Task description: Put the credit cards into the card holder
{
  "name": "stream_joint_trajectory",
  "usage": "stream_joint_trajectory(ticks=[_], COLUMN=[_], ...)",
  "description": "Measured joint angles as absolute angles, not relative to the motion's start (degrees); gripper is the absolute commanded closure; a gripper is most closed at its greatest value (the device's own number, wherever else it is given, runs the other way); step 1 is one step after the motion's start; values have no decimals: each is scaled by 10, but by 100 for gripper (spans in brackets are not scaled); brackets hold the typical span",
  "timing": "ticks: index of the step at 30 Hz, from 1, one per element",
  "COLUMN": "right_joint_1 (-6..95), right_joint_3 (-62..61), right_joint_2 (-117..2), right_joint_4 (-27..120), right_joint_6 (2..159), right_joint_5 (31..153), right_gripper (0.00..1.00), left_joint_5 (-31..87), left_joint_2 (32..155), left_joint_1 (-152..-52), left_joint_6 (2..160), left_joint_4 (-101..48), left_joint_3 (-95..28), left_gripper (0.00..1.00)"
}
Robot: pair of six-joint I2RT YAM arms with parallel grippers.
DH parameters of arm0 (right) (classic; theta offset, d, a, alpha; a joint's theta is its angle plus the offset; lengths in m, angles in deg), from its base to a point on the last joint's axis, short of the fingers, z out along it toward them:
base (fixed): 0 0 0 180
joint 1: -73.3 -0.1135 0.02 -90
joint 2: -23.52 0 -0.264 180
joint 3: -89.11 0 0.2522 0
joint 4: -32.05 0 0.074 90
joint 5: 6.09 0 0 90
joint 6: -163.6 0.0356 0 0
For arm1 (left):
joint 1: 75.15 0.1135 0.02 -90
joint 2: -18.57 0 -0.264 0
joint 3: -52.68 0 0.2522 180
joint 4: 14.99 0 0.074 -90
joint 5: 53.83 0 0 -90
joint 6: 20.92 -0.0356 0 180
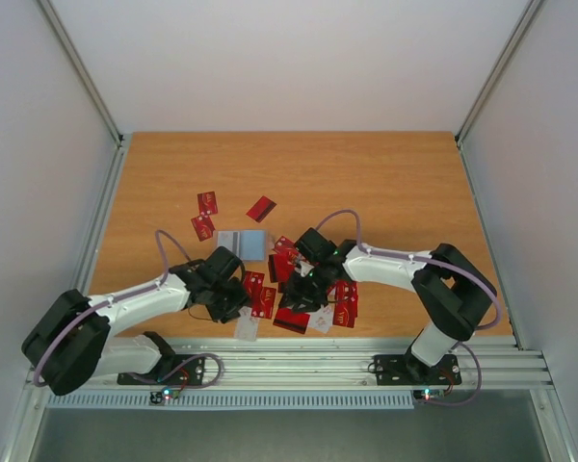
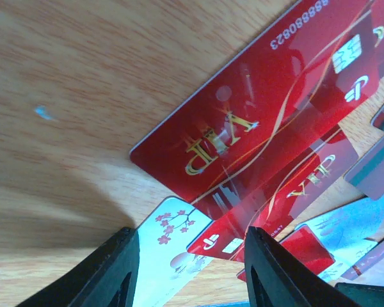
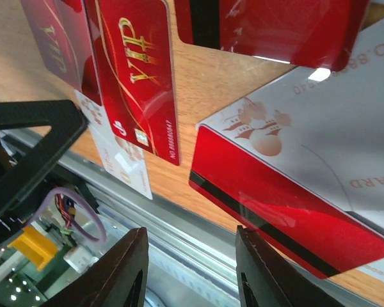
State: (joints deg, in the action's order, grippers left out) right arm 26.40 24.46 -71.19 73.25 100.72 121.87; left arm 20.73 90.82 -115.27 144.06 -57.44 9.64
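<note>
Near the lower centre of the top view, red cards [image 1: 345, 310] lie strewn on the counter [image 1: 385, 183], some with the white face up. Three more sit apart toward the upper left. A grey-faced holder [image 1: 243, 243] lies flat just above the heap. The left jaws stand partly apart over a blossom card [image 2: 169, 256] and beside a VIP card [image 2: 256, 121]. The right jaws stand partly apart, gripping nothing, with the rail [image 3: 185, 236] showing between them.
</note>
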Motion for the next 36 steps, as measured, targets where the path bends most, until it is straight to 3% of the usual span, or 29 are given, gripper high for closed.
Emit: stream_joint_trajectory(ticks=[8, 18, 23, 31, 36], right_joint_1=[246, 166, 116, 69, 45], right_joint_3=[249, 254, 274, 377, 377], right_joint_2=[-696, -677, -677, -712, -742], right_joint_4=[705, 657, 600, 440, 367], right_joint_6=[1053, 1130, 1193, 1305, 1340], right_joint_5=[1192, 1177, 1169, 1111, 1072], right_gripper=[61, 59, 58, 57, 57], left_joint_5=[204, 253, 247, 217, 198], left_joint_2=[883, 788, 798, 847, 861], left_joint_1=[-1156, -1157, -1157, -1157, -1157], left_joint_6=[1438, 1380, 1299, 1195, 1150], left_joint_4=[-565, -761, -796, -770, -748], left_joint_3=[105, 63, 29, 51, 53], left_gripper=[51, 51, 58, 60, 60])
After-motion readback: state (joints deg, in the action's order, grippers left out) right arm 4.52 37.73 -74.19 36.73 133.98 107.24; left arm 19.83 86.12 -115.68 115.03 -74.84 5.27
